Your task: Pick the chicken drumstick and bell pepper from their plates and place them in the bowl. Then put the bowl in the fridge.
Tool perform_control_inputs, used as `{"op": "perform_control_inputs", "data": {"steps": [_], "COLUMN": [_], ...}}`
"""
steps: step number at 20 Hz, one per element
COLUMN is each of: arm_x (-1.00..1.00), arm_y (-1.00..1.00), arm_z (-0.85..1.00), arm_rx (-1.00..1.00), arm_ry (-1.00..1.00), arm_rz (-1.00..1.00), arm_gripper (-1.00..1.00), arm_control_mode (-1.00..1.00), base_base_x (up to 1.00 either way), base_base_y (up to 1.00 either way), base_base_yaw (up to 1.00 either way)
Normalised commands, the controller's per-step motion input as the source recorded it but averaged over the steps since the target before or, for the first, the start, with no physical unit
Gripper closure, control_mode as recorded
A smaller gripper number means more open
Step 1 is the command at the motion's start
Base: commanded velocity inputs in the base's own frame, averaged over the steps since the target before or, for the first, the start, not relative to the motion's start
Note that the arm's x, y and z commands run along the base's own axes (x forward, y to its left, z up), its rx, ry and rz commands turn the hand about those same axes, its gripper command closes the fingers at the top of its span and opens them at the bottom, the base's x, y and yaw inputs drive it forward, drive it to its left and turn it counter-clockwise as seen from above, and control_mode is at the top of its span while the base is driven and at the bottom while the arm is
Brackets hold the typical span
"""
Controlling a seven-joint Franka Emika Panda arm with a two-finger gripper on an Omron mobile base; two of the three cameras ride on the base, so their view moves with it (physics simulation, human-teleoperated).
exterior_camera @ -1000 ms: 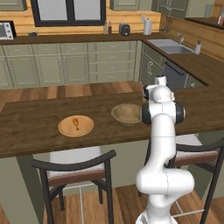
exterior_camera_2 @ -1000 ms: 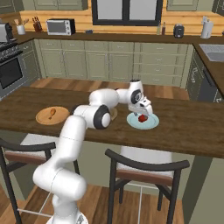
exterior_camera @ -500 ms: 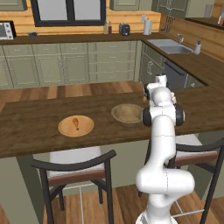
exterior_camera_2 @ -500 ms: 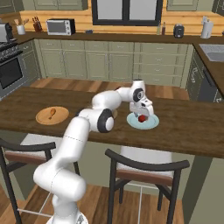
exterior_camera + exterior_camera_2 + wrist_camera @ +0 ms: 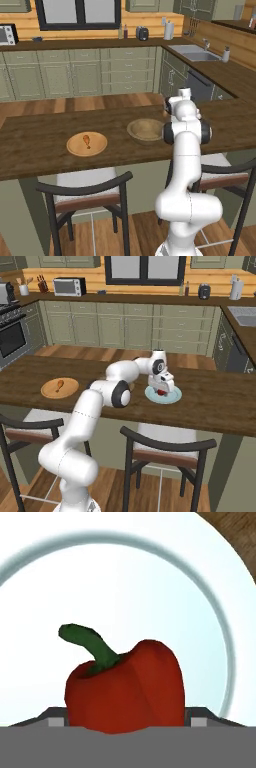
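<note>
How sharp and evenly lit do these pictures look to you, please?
Hand view: the glossy red bell pepper looks crisp, the pale teal-rimmed plate washed out near white. Both base views: softer, evenly lit, the brown wooden counter without glare.

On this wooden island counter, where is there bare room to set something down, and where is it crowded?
Free: the dark counter right of the pale teal plate, and the strip between the flat wooden plate and deep wooden bowl. Crowded: the teal plate, with the red bell pepper and claw there.
</note>
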Motion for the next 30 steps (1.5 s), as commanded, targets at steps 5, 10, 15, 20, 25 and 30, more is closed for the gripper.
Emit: {"op": "perform_control_inputs", "data": {"steps": [5,10,15,20,25,30], "arm_x": [-0.44,-0.95,-0.78,-0.25,0.00,0.44], "arm_y": [0.14,0.57,0.99,1.00,1.00,0.59], "arm_z": [-0.11,0.54,0.77,0.57,-0.01,-0.25], "arm_rx": [0.00,0.01,0.00,0.07,0.11,0.16], "arm_ry": [-0.07,-0.03,0.00,0.00,-0.01,-0.03], "arm_rz": [-0.01,0.03,0.12,0.12,0.09,0.05], "arm_gripper": [1.00,1.00,1.00,1.00,1.00,1.00], "arm_control_mode": [-1.00,-1.00,-1.00,-1.00,-1.00,-1.00], "base_base_x": [0.00,0.00,0.00,0.00,0.00,0.00], "base_base_y": [0.00,0.00,0.00,0.00,0.00,0.00], "base_base_yaw": [0.00,0.00,0.00,0.00,0.00,0.00]}}
